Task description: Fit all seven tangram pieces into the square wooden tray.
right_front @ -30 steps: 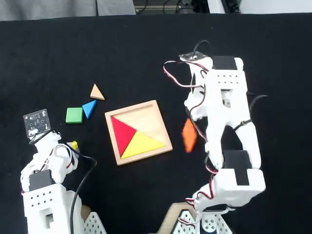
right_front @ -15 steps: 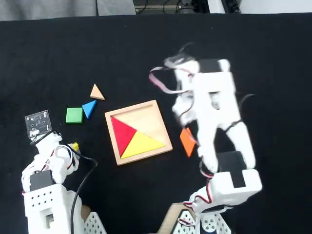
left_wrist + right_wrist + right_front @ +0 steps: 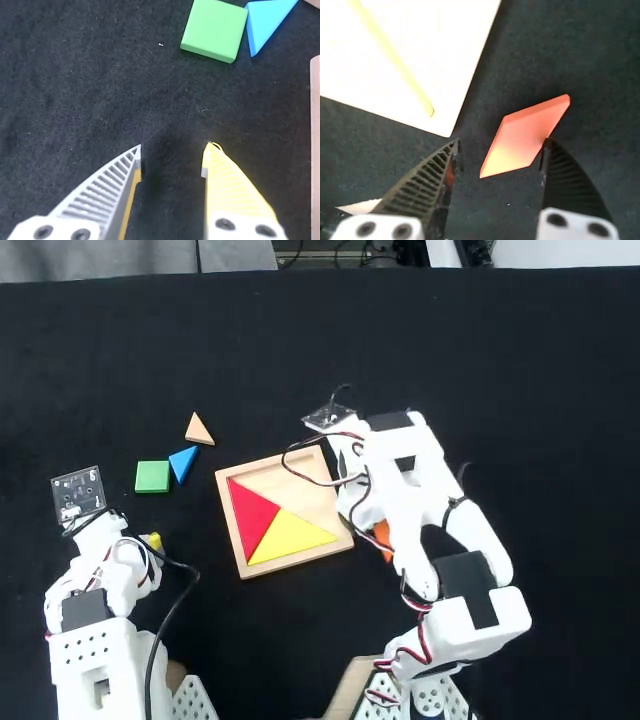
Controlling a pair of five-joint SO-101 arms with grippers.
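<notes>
The black table (image 3: 120, 350) carries the square wooden tray (image 3: 270, 462) at its middle. A red triangle (image 3: 250, 515) and a yellow triangle (image 3: 290, 536) fill the tray's left and near parts. The right gripper (image 3: 501, 145) hangs just right of the tray's near right corner, jaws spread around an orange parallelogram (image 3: 525, 135) that touches one finger. The left gripper (image 3: 172, 150), jaws spread, sits near left over bare table. Left of the tray lie a green square (image 3: 152, 477), a blue triangle (image 3: 183, 462) just beside it, and a tan triangle (image 3: 198, 429) farther off.
</notes>
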